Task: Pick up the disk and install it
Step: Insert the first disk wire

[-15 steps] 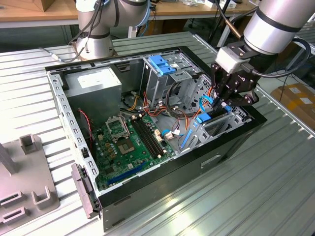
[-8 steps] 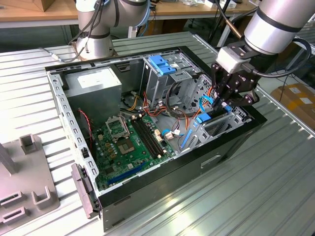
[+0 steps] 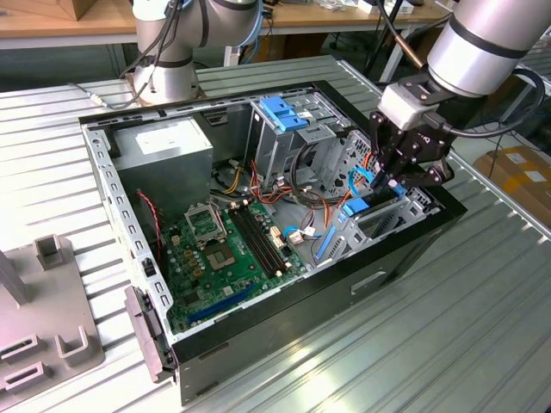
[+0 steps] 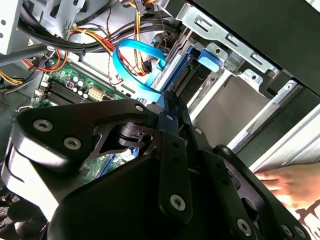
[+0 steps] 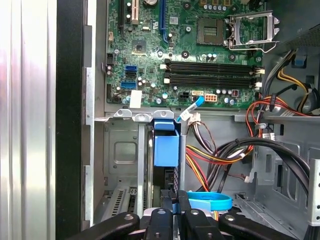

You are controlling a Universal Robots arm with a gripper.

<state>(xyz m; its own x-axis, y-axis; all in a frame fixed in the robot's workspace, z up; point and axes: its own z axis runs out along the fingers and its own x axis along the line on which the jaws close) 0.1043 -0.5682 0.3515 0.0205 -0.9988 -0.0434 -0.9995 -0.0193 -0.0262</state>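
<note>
The disk (image 5: 165, 145) stands on edge in a metal bay at the corner of the open computer case (image 3: 413, 249). Its blue carrier frame (image 4: 209, 56) shows at the top, with a dark body below it. In the exterior view the frame (image 3: 355, 206) sits just under my gripper (image 3: 389, 182), at the case's side on the exterior view's right. My gripper (image 5: 175, 199) has its black fingers (image 4: 167, 107) drawn close together on the near end of the disk's frame. Most of the disk is hidden inside the bay.
A blue flat cable (image 4: 135, 60) loops beside the fingers, among red, yellow and black wire bundles (image 5: 225, 150). The green motherboard (image 3: 228, 249), grey power-supply box (image 3: 164, 146) and drive cage with blue latch (image 3: 284, 112) fill the case. A hand (image 4: 295, 182) rests outside the case wall.
</note>
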